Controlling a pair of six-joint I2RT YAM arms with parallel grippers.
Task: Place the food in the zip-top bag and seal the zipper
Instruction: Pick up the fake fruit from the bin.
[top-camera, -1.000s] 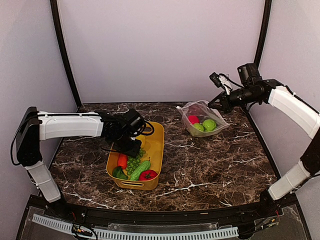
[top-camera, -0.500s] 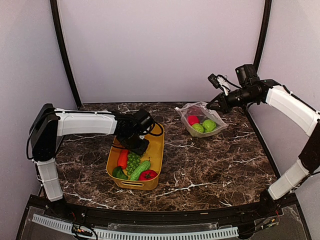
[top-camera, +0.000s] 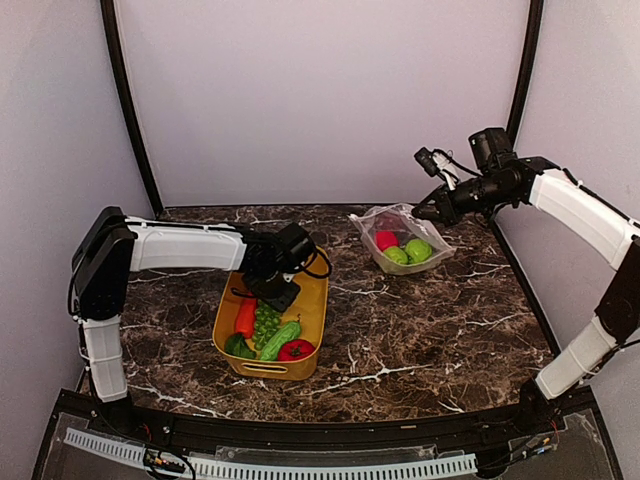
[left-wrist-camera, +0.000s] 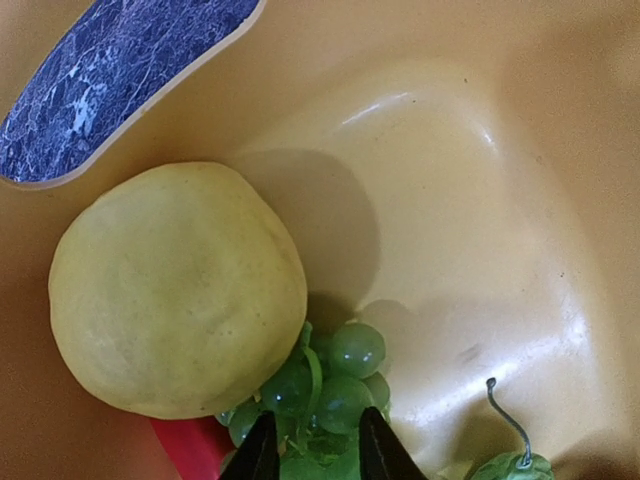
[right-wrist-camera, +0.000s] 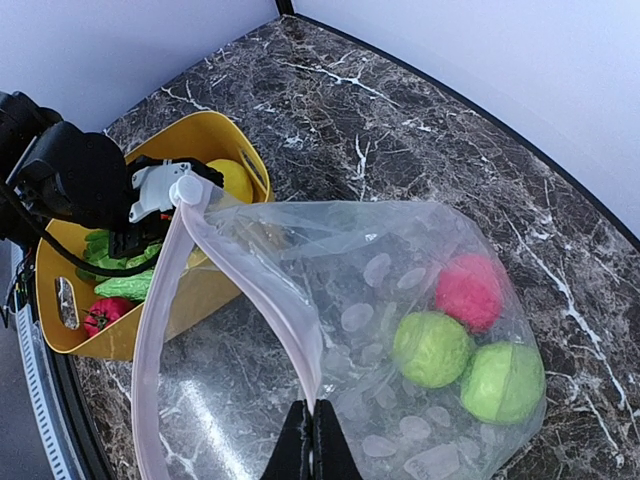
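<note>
marble tabletop (top-camera: 420, 320), grapes (left-wrist-camera: 335, 375) at left pincer (left-wrist-camera: 315, 450) tips (lemon (left-wrist-camera: 178, 288) alongside)

The tub (top-camera: 268, 369) sits left of the table's (top-camera: 430, 320) centre; carrot (top-camera: 245, 318), grapes (top-camera: 266, 322) and cucumber (top-camera: 281, 340) lie inside. The bag (top-camera: 397, 214) lies near the far right corner, three fruits (top-camera: 418, 250) inside.

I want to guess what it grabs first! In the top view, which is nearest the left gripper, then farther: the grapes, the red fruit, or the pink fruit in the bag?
From the left gripper:
1. Grapes, right next to it in the yellow tub.
2. Red fruit, at the tub's near end.
3. Pink fruit, in the zip-top bag, far right.
</note>
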